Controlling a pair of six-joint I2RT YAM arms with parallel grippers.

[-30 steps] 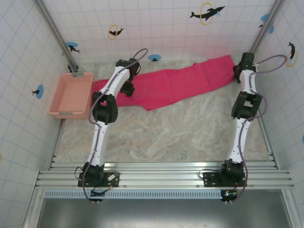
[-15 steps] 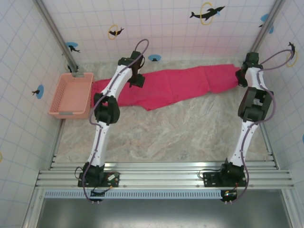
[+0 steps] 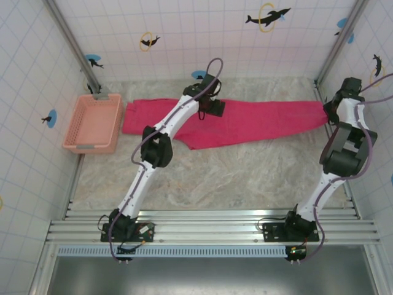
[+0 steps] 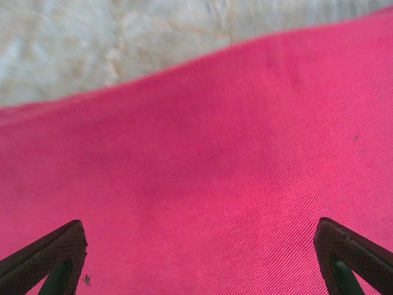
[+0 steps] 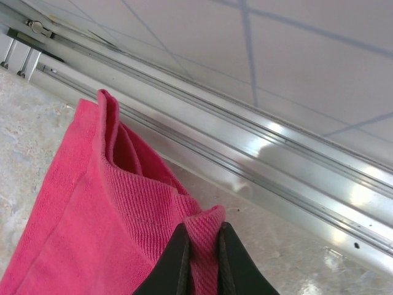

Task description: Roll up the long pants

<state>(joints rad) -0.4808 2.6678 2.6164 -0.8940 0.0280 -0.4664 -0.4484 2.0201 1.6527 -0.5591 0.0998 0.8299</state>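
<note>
White tiled walls (image 3: 202, 37) dotted with dolphin stickers (image 3: 268, 16) box in a mottled beige tabletop (image 3: 233, 178) edged with aluminium rails (image 3: 202, 224). The long pants (image 3: 258, 120) lie stretched flat across its far side, left to right. A pink basket (image 3: 92, 123) sits by the left wall. The left jaws hang spread wide just over the cloth; the right jaws pinch its right end.

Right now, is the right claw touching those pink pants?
Touching. The right wrist view shows the right gripper pinched shut on a fold at the edge of the long pants, with cloth squeezed in its grip.
</note>
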